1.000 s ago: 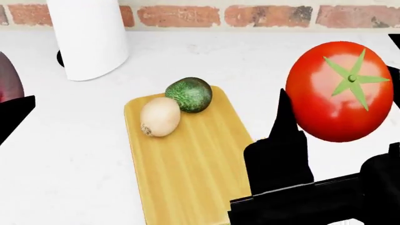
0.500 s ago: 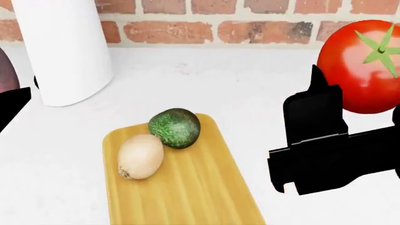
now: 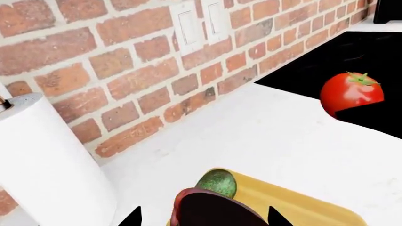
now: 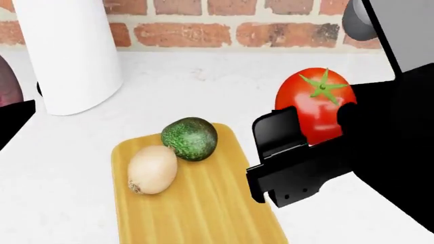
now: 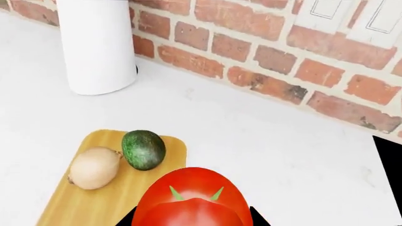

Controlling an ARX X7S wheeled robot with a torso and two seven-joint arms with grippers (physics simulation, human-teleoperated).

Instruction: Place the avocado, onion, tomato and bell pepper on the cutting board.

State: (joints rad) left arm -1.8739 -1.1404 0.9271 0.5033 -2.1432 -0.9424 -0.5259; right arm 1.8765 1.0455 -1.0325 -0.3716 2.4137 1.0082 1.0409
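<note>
So the right gripper (image 4: 318,127) is clamped on the tomato (image 4: 315,104), held up off the counter just past the cutting board's (image 4: 203,203) right long edge, level with its far end. Avocado (image 4: 190,138) and onion (image 4: 152,169) sit touching at the far-left corner, so the near stretch and right side of the board are open. Left gripper (image 3: 201,217) grips the bell pepper (image 3: 210,209) over by the paper towel roll (image 4: 68,51)

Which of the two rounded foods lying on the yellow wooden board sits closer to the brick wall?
The dark green, bumpy avocado; the pale tan onion touching it lies farther from the wall.
</note>
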